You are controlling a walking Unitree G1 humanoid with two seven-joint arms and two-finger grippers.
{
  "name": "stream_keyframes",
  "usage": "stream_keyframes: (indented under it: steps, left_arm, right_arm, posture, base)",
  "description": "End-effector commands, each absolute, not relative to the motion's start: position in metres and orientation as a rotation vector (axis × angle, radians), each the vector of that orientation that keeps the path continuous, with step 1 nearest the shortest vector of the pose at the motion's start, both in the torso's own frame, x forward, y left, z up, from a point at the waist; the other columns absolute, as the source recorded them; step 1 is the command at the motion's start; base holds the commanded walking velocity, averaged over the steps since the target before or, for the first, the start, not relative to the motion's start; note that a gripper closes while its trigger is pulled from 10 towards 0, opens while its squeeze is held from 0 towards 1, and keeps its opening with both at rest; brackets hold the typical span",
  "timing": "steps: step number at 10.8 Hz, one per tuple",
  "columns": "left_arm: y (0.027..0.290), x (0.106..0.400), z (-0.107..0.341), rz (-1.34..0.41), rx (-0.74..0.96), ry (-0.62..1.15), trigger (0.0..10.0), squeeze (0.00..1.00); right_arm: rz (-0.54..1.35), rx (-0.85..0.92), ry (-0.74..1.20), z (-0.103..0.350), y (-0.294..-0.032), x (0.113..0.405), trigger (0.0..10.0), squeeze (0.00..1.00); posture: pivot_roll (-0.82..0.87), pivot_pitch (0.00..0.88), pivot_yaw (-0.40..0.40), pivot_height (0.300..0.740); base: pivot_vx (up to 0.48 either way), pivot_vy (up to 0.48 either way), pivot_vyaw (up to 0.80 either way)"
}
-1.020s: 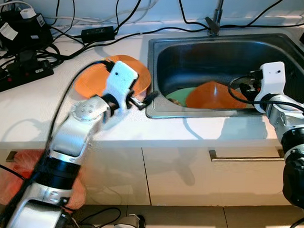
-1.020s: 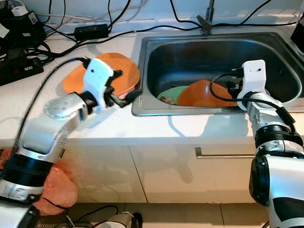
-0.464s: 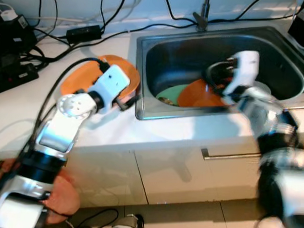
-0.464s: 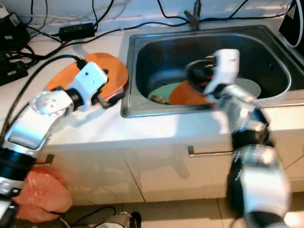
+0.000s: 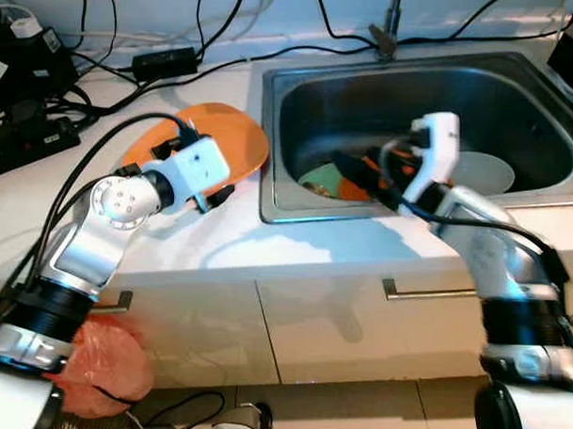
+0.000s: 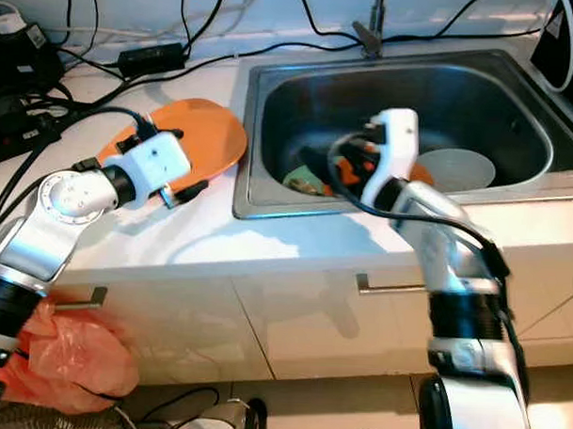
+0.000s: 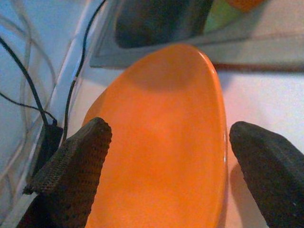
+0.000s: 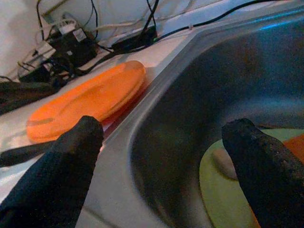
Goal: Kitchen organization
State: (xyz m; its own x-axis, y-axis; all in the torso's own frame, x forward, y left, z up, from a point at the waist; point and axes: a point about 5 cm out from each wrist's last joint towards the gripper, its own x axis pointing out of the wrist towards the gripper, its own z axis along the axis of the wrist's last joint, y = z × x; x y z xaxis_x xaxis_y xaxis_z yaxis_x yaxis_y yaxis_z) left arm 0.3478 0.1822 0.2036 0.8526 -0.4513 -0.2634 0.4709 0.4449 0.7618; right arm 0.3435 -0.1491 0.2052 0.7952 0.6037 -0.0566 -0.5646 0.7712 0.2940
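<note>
Left gripper (image 7: 166,156) hovers low over the orange plate (image 5: 228,137) on the counter (image 5: 295,252), fingers spread wide with nothing between them. The plate sits just beside the sink (image 5: 419,196) rim, probably parked there as the start of a stack, out of the basin. In the left wrist view the plate's face lies between the two fingertips and beyond them; whether either tip touches it, I cannot tell.

Right gripper (image 8: 161,161) is held nearly level above the sink's front edge, angled toward the robot's left, its fingers apart and empty. In the basin lie a green plate (image 8: 223,180) and, resting partly over it, another orange plate (image 5: 368,170), with a white bowl (image 5: 483,171) well to the right. The dishes look heaped there for clearing, so my read is that the orange one in the sink is next to go.

That plate lies just under and beside the right fingers, close but not gripped. The green plate shows near one right fingertip (image 8: 256,156) in the wrist view. Cables and a power strip (image 5: 35,140) crowd the counter's far left.
</note>
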Motion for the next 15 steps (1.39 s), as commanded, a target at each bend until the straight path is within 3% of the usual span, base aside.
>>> stream_keyframes:
  steps: [1,5,9,10,11,12,15]
  left_arm:
    - [0.185,0.349,0.208,-0.583,0.988,0.022,10.0,0.0]
    - [0.182,0.351,0.211,-0.603,0.95,-0.022,10.0,0.0]
    - [0.192,0.351,0.187,-0.633,1.049,0.074,10.0,0.0]
    - [0.197,0.352,0.179,-0.627,1.07,0.095,7.8,0.0]
    - [0.199,0.353,0.176,-0.622,1.078,0.098,7.8,0.0]
    - [0.213,0.353,0.164,-0.577,1.079,0.139,0.0,0.0]
    - [0.226,0.353,0.151,-0.541,1.096,0.184,0.0,0.0]
  right_arm:
    - [0.662,0.294,0.151,0.209,-0.142,0.337,10.0,1.0]
    - [0.794,0.334,0.217,0.212,-0.124,0.309,10.0,1.0]
    - [0.855,0.314,0.324,0.196,-0.122,0.292,10.0,1.0]
    - [0.863,0.308,0.34,0.194,-0.121,0.29,10.0,1.0]
    - [0.865,0.305,0.343,0.193,-0.121,0.289,10.0,1.0]
    - [0.873,0.306,0.333,0.195,-0.119,0.289,10.0,1.0]
    - [0.889,0.3,0.332,0.197,-0.117,0.288,10.0,1.0]
  posture:
    - [0.2,0.107,0.128,0.74]
    - [0.19,0.1,0.128,0.74]
    - [0.19,0.096,0.128,0.74]
    - [0.19,0.091,0.126,0.74]
    - [0.19,0.089,0.125,0.74]
    - [0.18,0.086,0.125,0.74]
    - [0.18,0.085,0.123,0.74]
  base:
    - [0.0,0.0,0.0]
    - [0.0,0.0,0.0]
    - [0.0,0.0,0.0]
    - [0.0,0.0,0.0]
    - [0.0,0.0,0.0]
    - [0.0,0.0,0.0]
    - [0.0,0.0,0.0]
